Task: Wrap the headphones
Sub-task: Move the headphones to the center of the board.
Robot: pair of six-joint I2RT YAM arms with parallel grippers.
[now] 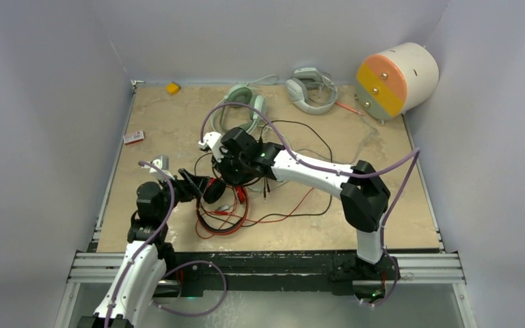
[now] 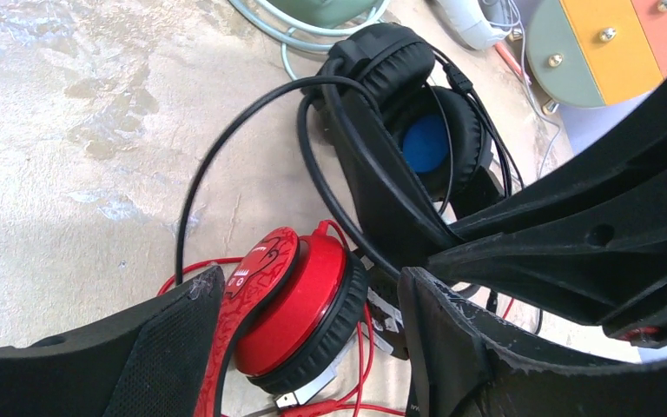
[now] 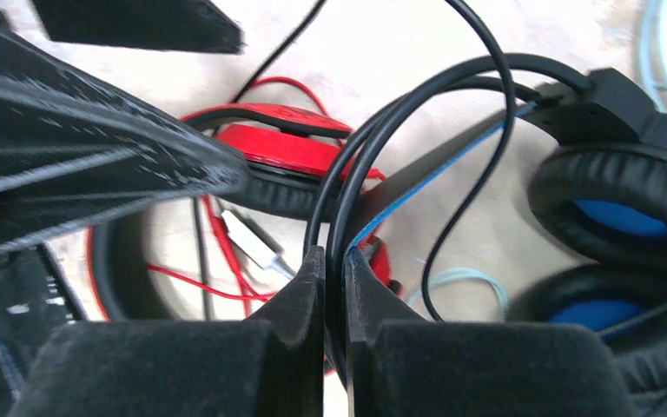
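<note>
The red-and-black headphones (image 2: 300, 300) lie on the table amid loops of red cable (image 1: 227, 220). My left gripper (image 2: 310, 278) is open and straddles one red ear cup. Its left finger (image 2: 165, 347) lies against the red headband, and a gap shows on the right side. Just beyond lie the black headphones with blue ear cups (image 2: 425, 143). My right gripper (image 3: 334, 261) is shut on the thin black hoops of their headband. The mint-green headphones (image 1: 243, 102) lie further back. In the top view both grippers, left (image 1: 202, 186) and right (image 1: 236, 174), meet over the tangle.
A grey-white headset (image 1: 311, 89) sits at the back. A white cylinder with an orange and green face (image 1: 396, 78) lies at the back right. A yellow piece (image 1: 172, 87) and a small red item (image 1: 133, 137) lie at the left. Black and red cables (image 1: 301, 205) trail to the right.
</note>
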